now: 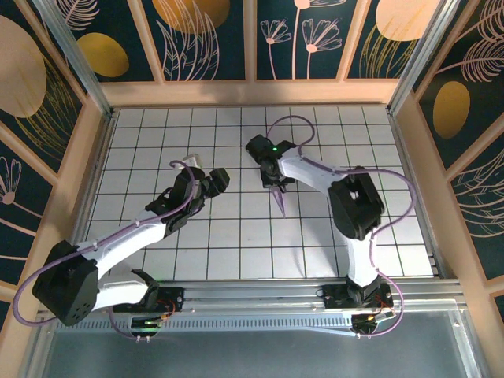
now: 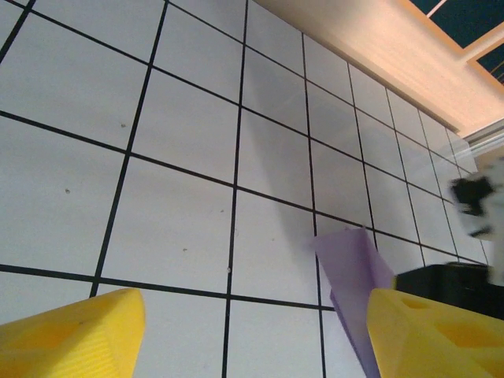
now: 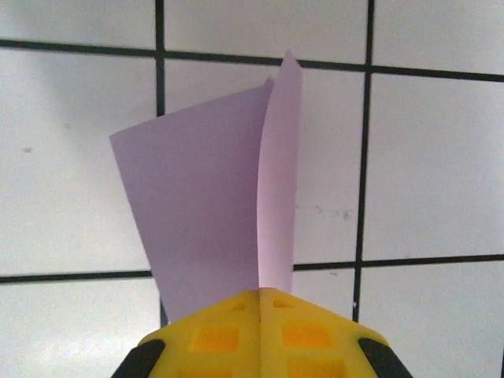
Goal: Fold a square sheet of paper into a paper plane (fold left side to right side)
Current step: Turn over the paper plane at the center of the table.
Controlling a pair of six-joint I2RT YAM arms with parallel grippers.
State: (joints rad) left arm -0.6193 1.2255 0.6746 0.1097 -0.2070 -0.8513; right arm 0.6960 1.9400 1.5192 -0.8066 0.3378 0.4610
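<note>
The paper plane (image 1: 280, 201) is a slim lavender dart hanging point-down from my right gripper (image 1: 275, 183) near the middle of the grid floor. In the right wrist view the folded paper (image 3: 209, 213) fans out ahead of the yellow fingers (image 3: 260, 303), which are pressed together on its end. My left gripper (image 1: 216, 179) stands to the left of the plane, apart from it. In the left wrist view its yellow fingers (image 2: 75, 335) are spread wide with bare tiles between them, and the lavender plane (image 2: 354, 272) shows just beyond the right finger.
White grid tiles (image 1: 236, 236) cover the floor. Wooden walls with dark floral panels (image 1: 252, 90) enclose it on three sides. An aluminium rail (image 1: 260, 291) runs along the near edge by the arm bases. Purple cables (image 1: 291, 122) loop over the arms.
</note>
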